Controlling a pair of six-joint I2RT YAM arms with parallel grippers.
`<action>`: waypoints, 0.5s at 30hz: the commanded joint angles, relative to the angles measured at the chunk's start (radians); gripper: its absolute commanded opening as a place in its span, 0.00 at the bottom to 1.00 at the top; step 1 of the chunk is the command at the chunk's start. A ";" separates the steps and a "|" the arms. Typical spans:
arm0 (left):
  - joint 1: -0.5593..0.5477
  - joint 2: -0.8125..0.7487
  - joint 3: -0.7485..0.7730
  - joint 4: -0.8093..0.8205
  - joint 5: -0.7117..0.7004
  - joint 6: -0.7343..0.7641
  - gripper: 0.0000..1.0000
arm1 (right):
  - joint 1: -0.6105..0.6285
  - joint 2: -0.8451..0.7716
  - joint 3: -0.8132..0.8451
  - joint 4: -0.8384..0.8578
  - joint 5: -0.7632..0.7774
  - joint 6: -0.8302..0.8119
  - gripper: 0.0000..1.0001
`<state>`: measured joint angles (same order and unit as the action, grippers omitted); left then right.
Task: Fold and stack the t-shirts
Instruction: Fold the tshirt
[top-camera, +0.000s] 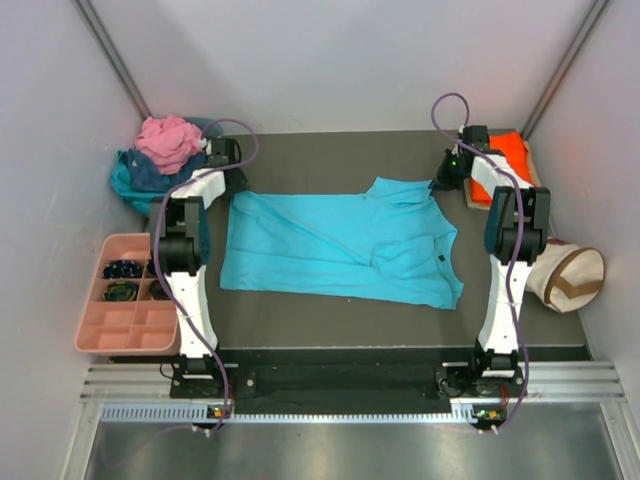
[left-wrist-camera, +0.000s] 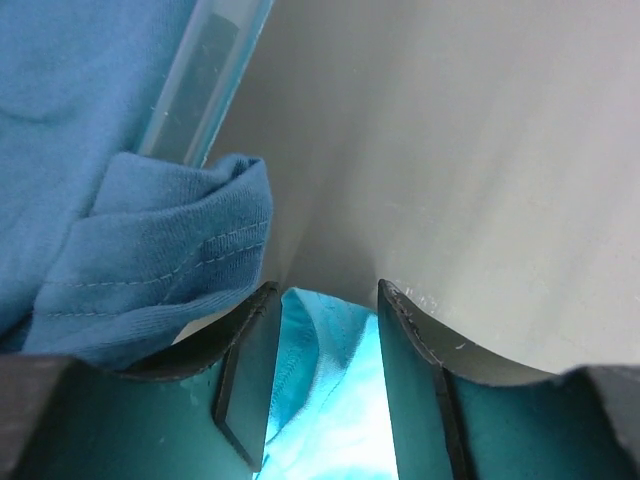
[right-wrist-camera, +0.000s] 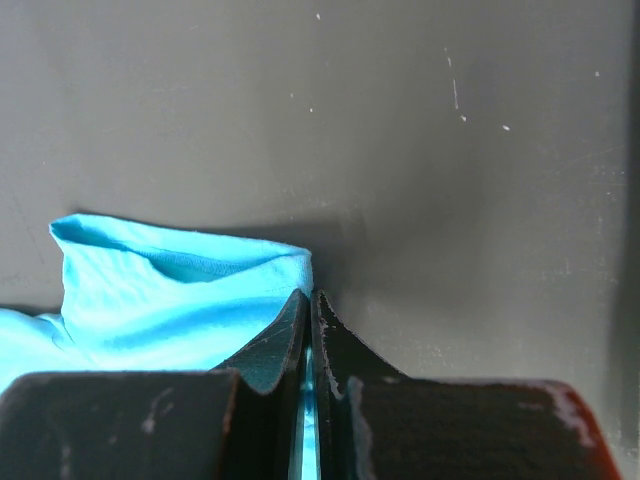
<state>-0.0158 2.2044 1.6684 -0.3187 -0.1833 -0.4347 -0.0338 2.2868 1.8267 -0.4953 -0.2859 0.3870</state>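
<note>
Clearly the right tool (right-wrist-camera: 308, 300) is pressed together on a thin edge of the turquoise t-shirt (top-camera: 330, 245), at its far right corner. The left tool (left-wrist-camera: 325, 300) stands spread astride the far left corner, cloth between its fingers but not pinched. Both are at the far hem, probably to fold it. The shirt lies flat on the table (top-camera: 330, 150). The heap of loose t-shirts (top-camera: 160, 160) crowds the left tool and might snag; the orange t-shirt (top-camera: 505, 160) lies far right.

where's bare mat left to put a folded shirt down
Bare mat: the strip between the turquoise shirt and the back wall, and another between its near hem and the arm bases. Crowded: the shirt pile far left, orange shirt far right.
</note>
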 joint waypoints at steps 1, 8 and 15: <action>0.008 0.009 0.019 -0.005 0.015 -0.021 0.47 | -0.003 -0.012 0.028 0.027 -0.004 -0.005 0.00; 0.008 0.005 0.016 0.000 0.012 -0.021 0.20 | -0.003 -0.006 0.028 0.027 -0.006 -0.004 0.00; 0.008 0.000 0.024 -0.005 -0.008 -0.009 0.02 | -0.002 -0.004 0.026 0.029 -0.013 -0.002 0.00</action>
<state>-0.0143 2.2044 1.6684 -0.3195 -0.1730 -0.4500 -0.0338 2.2868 1.8263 -0.4953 -0.2871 0.3870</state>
